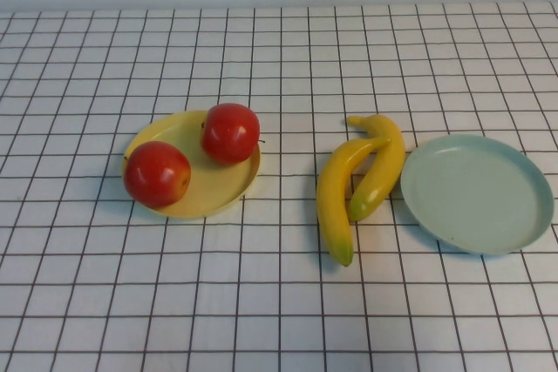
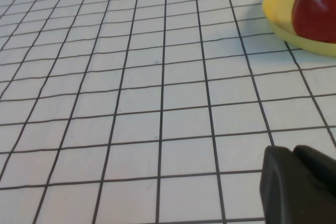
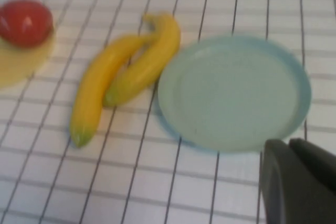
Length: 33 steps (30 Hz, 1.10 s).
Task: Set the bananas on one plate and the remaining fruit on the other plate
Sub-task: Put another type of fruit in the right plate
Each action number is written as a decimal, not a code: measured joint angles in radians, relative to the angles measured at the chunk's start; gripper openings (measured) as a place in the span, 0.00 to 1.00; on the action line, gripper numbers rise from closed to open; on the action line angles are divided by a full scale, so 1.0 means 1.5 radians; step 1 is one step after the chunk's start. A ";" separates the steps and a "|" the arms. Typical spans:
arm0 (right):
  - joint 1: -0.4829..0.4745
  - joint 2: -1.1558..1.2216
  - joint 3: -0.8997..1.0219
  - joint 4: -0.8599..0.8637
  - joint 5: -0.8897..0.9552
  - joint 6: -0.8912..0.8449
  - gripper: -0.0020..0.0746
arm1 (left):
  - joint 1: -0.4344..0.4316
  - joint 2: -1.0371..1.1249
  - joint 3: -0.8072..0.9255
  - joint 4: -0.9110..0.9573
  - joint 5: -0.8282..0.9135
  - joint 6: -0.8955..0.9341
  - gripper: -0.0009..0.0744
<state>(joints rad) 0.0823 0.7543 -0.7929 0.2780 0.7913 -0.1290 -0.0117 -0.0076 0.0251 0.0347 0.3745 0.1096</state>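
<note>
High view: a checked white tablecloth (image 1: 279, 302) carries the yellow plate (image 1: 174, 202) holding both red apples (image 1: 230, 132), two bananas (image 1: 336, 189) beside the pale blue-green plate (image 1: 478, 193); left gripper (image 2: 299, 187) and right gripper (image 3: 299, 182), both closed and empty, are out of this view.

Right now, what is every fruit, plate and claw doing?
Apples: both on the yellow plate.
Bananas: on the table beside the blue-green plate.
Blue-green plate: empty.
Left claw: shut, holding nothing.
Right claw: shut, holding nothing, near the blue-green plate.
</note>
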 joint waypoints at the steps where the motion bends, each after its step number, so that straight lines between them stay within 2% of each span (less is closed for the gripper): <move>1: 0.000 0.044 -0.026 -0.005 0.040 0.000 0.01 | 0.000 0.000 0.000 0.000 0.000 0.000 0.01; 6: 0.016 0.239 -0.142 -0.020 0.181 -0.009 0.01 | 0.000 0.000 0.000 0.000 0.000 0.000 0.01; 9: 0.070 0.348 -0.216 -0.064 0.231 0.006 0.01 | 0.000 0.000 0.000 0.000 0.000 0.000 0.01; 14: 0.196 0.513 -0.346 -0.165 0.279 0.068 0.01 | 0.000 0.000 0.000 0.000 0.000 0.000 0.01; 18: 0.236 0.642 -0.477 -0.168 0.288 0.078 0.02 | 0.000 0.000 0.000 0.000 0.000 0.000 0.01; 21: 0.243 0.723 -0.568 -0.129 0.288 0.080 0.11 | 0.000 0.000 0.000 0.000 0.000 0.000 0.01; 26: 0.282 0.819 -0.687 -0.111 0.288 0.080 0.42 | 0.000 0.000 0.000 0.000 0.000 0.000 0.01; 28: 0.306 0.847 -0.719 -0.125 0.288 0.080 0.51 | 0.000 0.000 0.000 0.001 0.000 0.000 0.01; 30: 0.327 0.875 -0.745 -0.132 0.288 0.086 0.56 | 0.000 0.000 0.000 0.001 0.000 0.000 0.01; 33: 0.350 0.910 -0.768 -0.134 0.289 0.086 0.58 | 0.000 0.000 0.000 0.001 0.000 0.000 0.01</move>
<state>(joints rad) 0.6067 2.1189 -1.9448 0.0764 1.2240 0.0000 -0.0117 -0.0076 0.0251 0.0362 0.3745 0.1096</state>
